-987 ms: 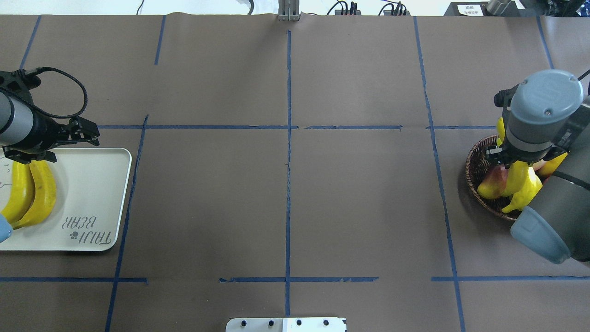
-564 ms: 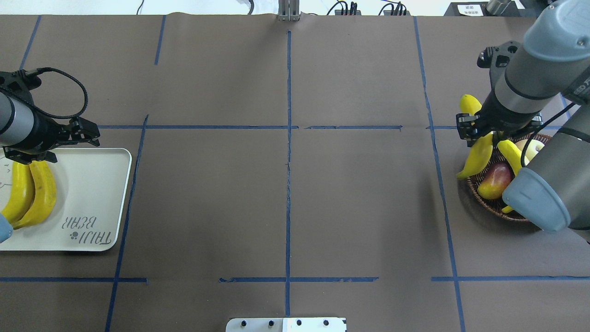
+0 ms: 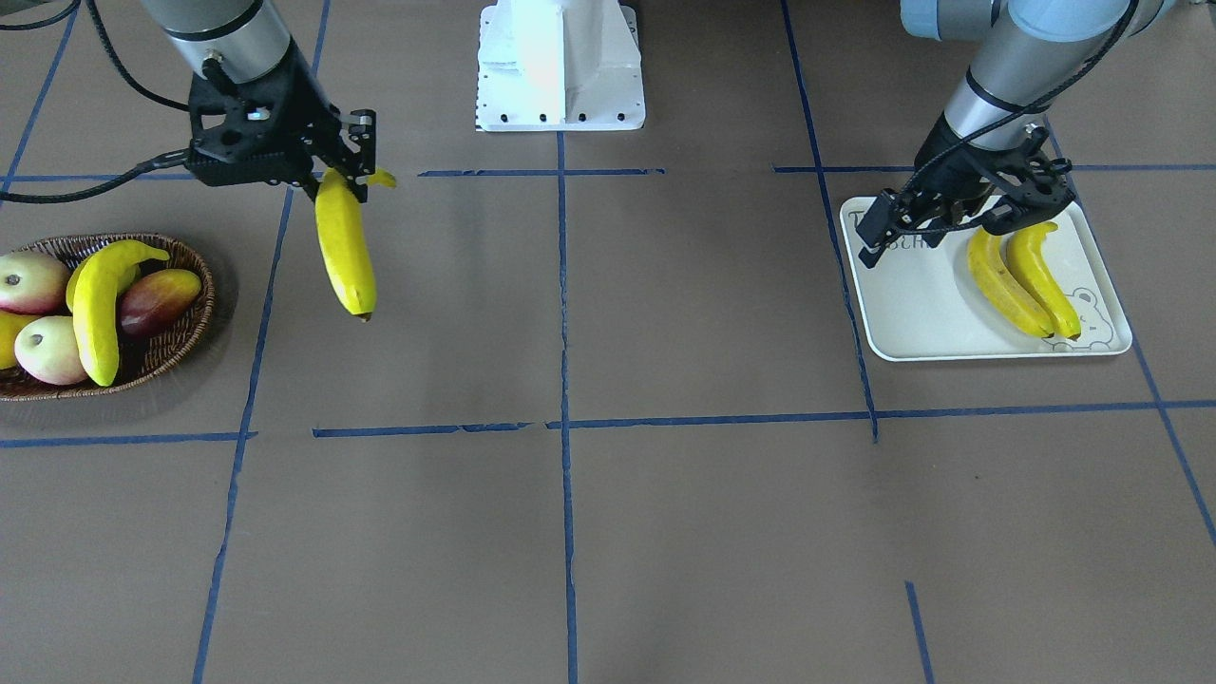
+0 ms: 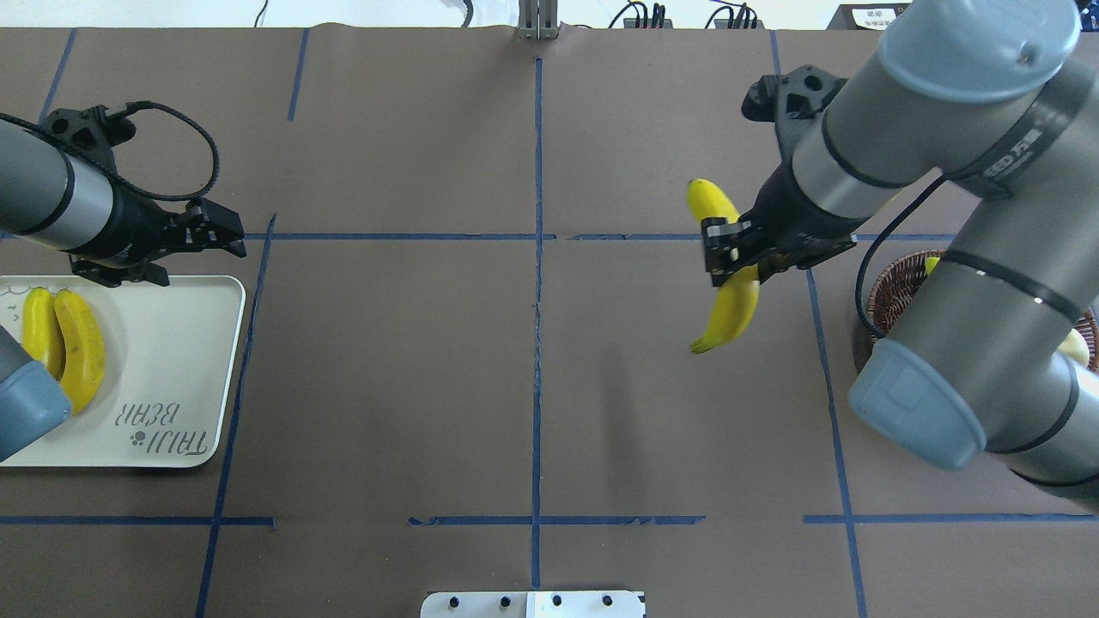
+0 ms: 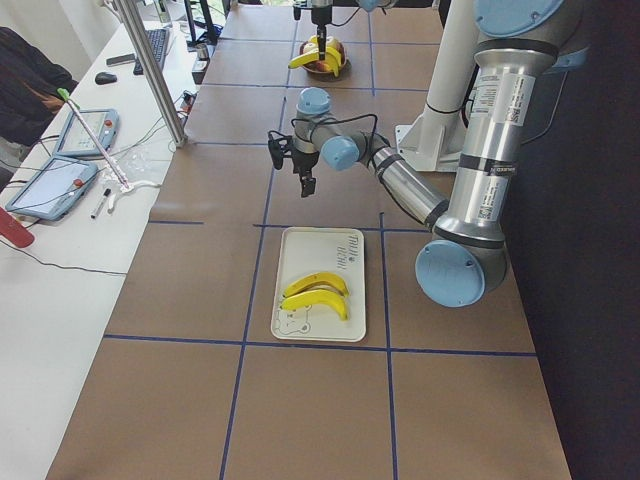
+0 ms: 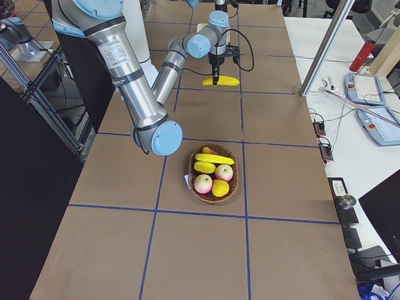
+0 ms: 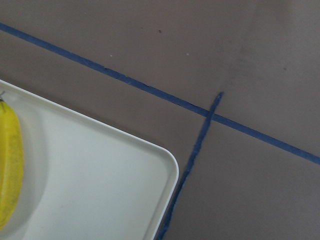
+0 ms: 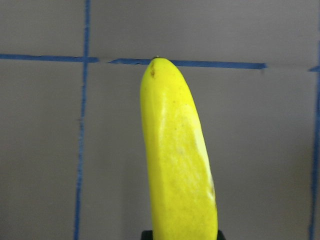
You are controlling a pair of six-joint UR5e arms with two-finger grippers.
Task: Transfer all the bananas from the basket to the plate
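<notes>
Over the brown paper-covered table (image 4: 386, 386), a little right of its centre line, the right gripper (image 4: 737, 255) has its two black fingers closed on a long curved yellow banana (image 4: 728, 313). The front-facing view shows it gripped near its middle and held roughly level, its dark tip clear of the paper. It is outside the oval dark brown wicker basket (image 3: 195, 271), past the blue tape line that runs close by the basket's braided rim. Another long yellow banana (image 3: 95, 309) lies in the basket among a red-purple mango (image 3: 160, 294) and rounder pale fruits (image 3: 47, 350).

At the table's left end sits the cream-white rectangular plate (image 4: 172, 343) with rounded corners and "TAIJI BEAR" lettering. Two yellow bananas (image 4: 79, 352) lie on it side by side, touching, along its outer half. The half toward the table's middle shows only the lettering. The left gripper (image 4: 230, 240) hovers raised above the plate's inner side, its fingers spread apart with nothing between them. Its wrist camera looks down on one rounded corner of the rim and a tape crossing just beyond.

Between the held banana and the plate's inner rim lies a wide stretch of brown paper, crossed by blue tape lines (image 4: 537, 343).
</notes>
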